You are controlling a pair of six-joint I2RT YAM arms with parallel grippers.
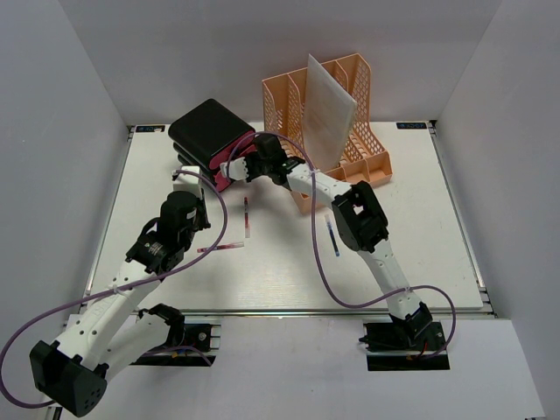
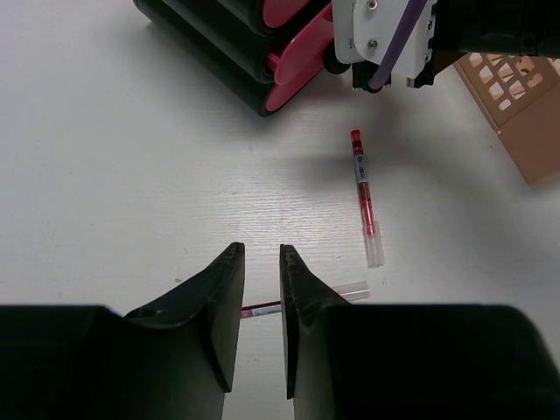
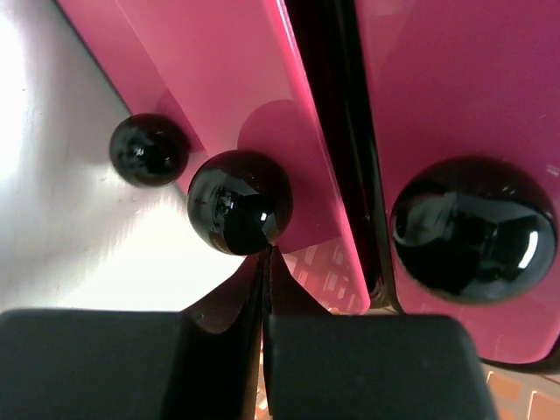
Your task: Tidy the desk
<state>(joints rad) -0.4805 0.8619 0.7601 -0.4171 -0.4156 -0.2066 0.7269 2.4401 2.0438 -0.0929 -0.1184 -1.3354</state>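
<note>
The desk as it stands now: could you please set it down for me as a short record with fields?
desk: white, three pens loose on it
left claw: slightly open, high over a pen
right claw: shut, tips just under a black knob
drawer unit: black, pink fronts, far side
file rack: orange, white sheet standing in it
red pen: ahead of the left claw
second red pen: crosswise beneath the left claw
blue pen: beside the right arm
</note>
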